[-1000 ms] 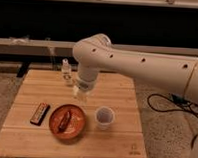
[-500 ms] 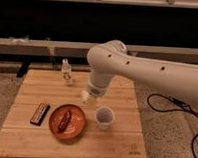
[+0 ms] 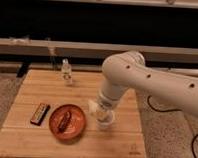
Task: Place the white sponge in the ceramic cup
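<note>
Landmark: orange-brown plate (image 3: 80,126), sitting on the wooden table (image 3: 34,145) in its front-left part. Left of the plate, just beside its rim: a dark patterned rectangular bar (image 3: 39,113), lying flat, angled slightly. On the plate itself: an elongated dark brown item (image 3: 66,120), identity not discernible. Behind the plate, near the table's far edge: a small clear bottle (image 3: 67,72), upright. Right of the plate, just beside its rim: the ceramic cup (image 3: 105,124), white, upright, only its lower wall and part of its rim visible under the arm. The gripper (image 3: 102,111) sits directly above the cup mouth, right of the plate, pointing down. At the gripper's left side, above the cup rim and just right of the plate, a pale cream piece shows, consistent with the white sponge (image 3: 93,106); it is up off the table, at the gripper. Finger spacing: cannot tell; the fingers most likely clamp the sponge. The white arm (image 3: 157,84) extends from the gripper up and away to the right, past the table's right edge.
</note>
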